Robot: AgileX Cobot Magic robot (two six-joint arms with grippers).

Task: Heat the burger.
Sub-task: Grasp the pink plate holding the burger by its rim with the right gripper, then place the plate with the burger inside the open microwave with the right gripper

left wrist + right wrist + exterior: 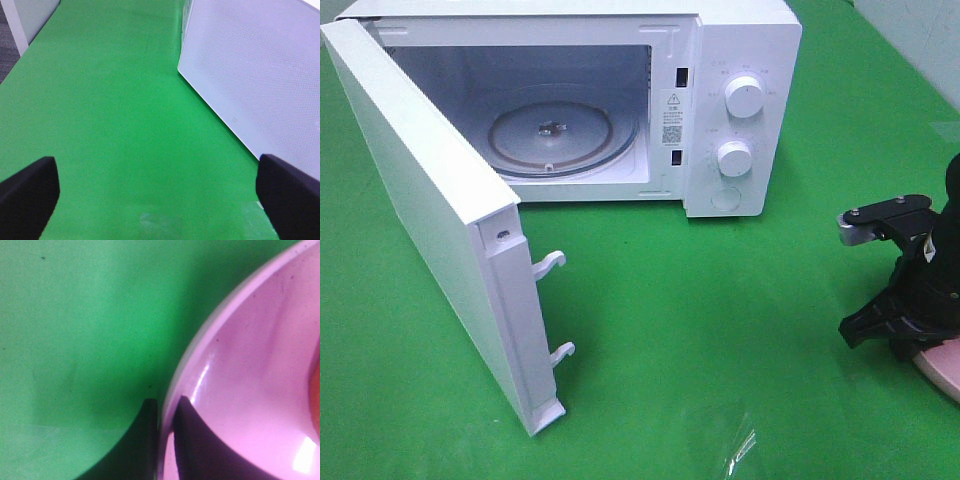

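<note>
Right jaws pinch pink plate [240, 390] rim; open microwave door [420, 200] juts across mat [720, 330].

A white microwave [775, 60] is standing on the green counter [720, 330] before me, its door [410, 190] hanging wide open, glass turntable [565, 135] sitting inside; a pink plate [945, 375] is lying to my right.

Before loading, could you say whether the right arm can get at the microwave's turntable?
Probably yes: the door stands wide open; only green cloth lies between the turntable and the right gripper, shut on the rim of the pink plate.
</note>
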